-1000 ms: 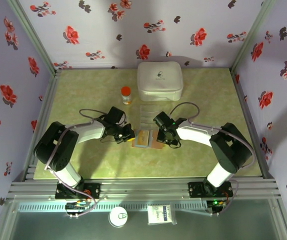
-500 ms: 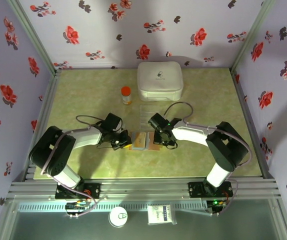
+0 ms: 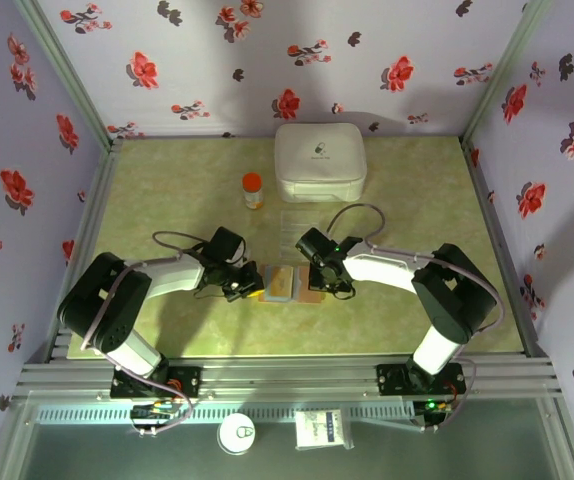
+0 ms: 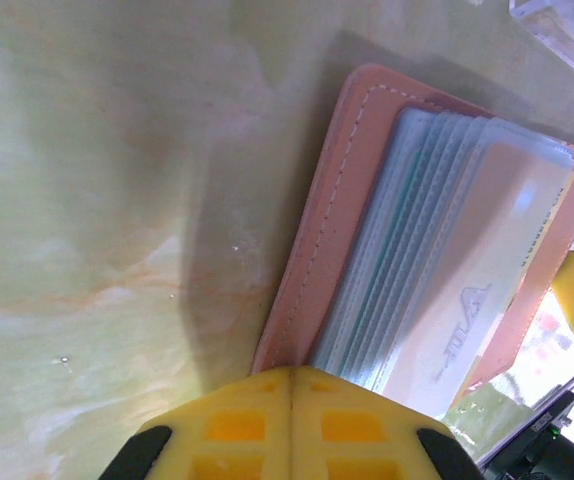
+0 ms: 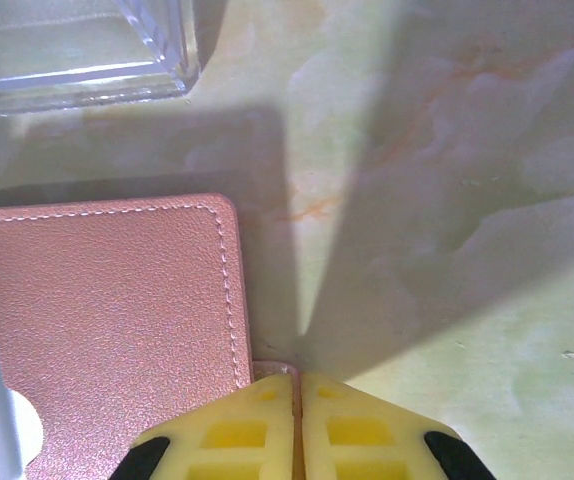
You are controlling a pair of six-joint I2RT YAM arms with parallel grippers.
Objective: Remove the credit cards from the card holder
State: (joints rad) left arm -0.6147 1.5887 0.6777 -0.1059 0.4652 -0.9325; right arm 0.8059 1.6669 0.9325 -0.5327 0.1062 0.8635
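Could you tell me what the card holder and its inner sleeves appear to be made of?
The card holder looks like leather or imitation: matte, fine-grained, stitched along its edge. The sleeves seem soft clear plastic: translucent, faintly glossy, print showing through.

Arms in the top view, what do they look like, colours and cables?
Both the left arm and right arm have white links, black joints and a thin grey cable looping to the wrist. Wrist views show yellow fingers with square recesses.
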